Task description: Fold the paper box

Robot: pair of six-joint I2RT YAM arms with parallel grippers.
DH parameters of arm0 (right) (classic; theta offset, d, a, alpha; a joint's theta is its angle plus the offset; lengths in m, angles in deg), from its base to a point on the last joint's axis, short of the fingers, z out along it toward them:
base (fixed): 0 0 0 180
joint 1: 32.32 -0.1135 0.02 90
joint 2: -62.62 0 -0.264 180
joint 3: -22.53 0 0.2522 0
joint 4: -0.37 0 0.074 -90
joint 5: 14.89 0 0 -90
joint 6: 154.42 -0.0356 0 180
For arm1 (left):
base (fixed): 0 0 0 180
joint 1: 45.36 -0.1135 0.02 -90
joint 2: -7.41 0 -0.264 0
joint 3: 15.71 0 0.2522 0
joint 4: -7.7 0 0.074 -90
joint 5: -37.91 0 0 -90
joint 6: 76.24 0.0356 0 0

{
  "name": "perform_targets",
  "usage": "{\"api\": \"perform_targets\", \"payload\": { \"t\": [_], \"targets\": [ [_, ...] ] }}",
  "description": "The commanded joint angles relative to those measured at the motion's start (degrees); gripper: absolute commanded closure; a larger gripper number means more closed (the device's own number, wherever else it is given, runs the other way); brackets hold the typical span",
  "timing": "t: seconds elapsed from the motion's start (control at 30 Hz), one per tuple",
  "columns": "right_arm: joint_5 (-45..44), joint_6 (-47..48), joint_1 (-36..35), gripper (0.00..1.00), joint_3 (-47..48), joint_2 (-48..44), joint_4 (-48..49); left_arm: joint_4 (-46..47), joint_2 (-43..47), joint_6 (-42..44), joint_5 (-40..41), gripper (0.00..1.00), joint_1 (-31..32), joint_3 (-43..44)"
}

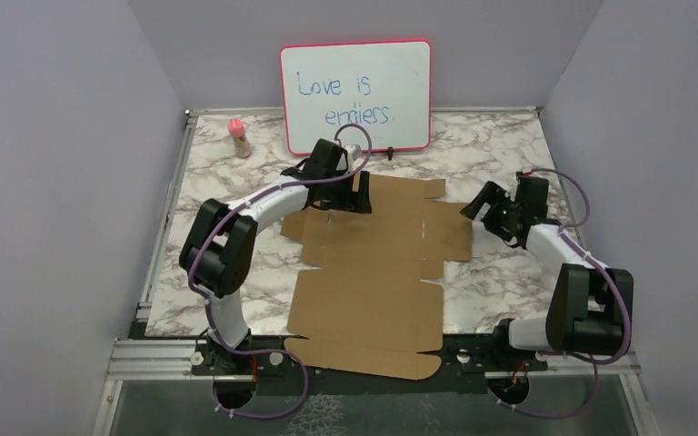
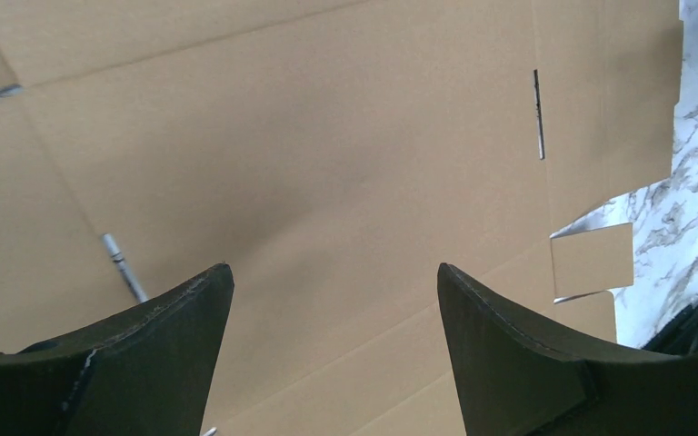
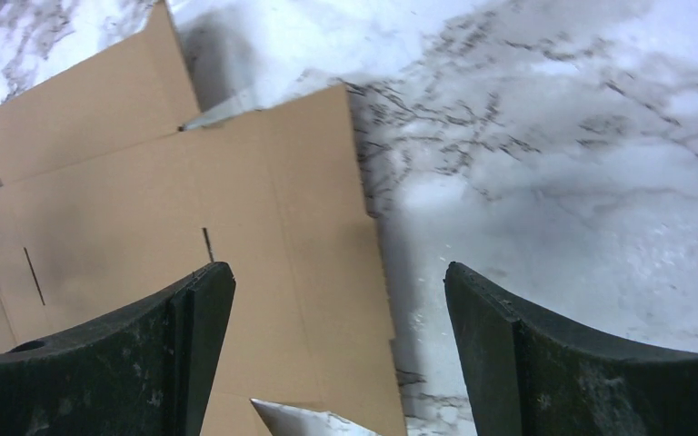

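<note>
The box (image 1: 373, 272) lies flat and unfolded, a brown die-cut sheet on the marble table (image 1: 500, 282). Its 6 o'clock flap hangs past the table's near edge. At the sheet's 3 o'clock edge the right gripper (image 1: 480, 207) hovers with its jaws spread wide and nothing between them. Its wrist view shows one finger over the side flap and the other over bare marble. Farther back, at about 11 o'clock on the sheet, the left gripper (image 1: 353, 195) hangs over the cardboard, jaws also wide apart and holding nothing. A thin slot (image 2: 538, 113) shows ahead of it. Beyond, a pink-capped bottle (image 1: 239, 137) stands at 11 o'clock on the table. A whiteboard (image 1: 356, 95) stands at 12 o'clock.
</note>
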Motion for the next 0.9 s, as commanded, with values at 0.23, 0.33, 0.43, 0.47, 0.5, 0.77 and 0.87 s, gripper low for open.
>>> {"api": "perform_targets", "payload": {
  "t": [0.23,0.33,0.43,0.47,0.5,0.77,0.87],
  "targets": [
    [11.85,-3.07,2.48,0.25,-5.87,4.38,6.16,9.19,-4.98,-3.58,-5.69,0.16,-0.96,-4.48],
    [13.12,-2.59,2.50,0.35,-6.66,5.65,7.91,9.55,-5.71,-3.58,-5.66,0.17,-0.98,-4.90],
    [14.11,-2.14,2.50,0.49,-7.54,6.51,8.78,9.98,-6.70,-3.90,-5.55,0.17,-0.96,-5.42],
    [14.52,-1.90,2.50,0.55,-7.73,6.53,8.95,10.20,-7.04,-4.07,-5.55,0.17,-0.93,-5.60],
    [14.76,-1.67,2.48,0.61,-7.79,6.41,8.87,10.38,-7.33,-4.23,-5.46,0.17,-0.93,-5.84],
    [10.23,2.65,0.83,0.96,-4.05,1.77,0.65,12.26,-7.22,-6.04,-3.27,0.18,-0.93,-8.97],
    [5.03,4.21,-2.48,0.98,-1.10,0.45,-3.40,14.15,-6.85,-7.52,-3.39,0.18,-0.93,-10.59]
  ]
}}
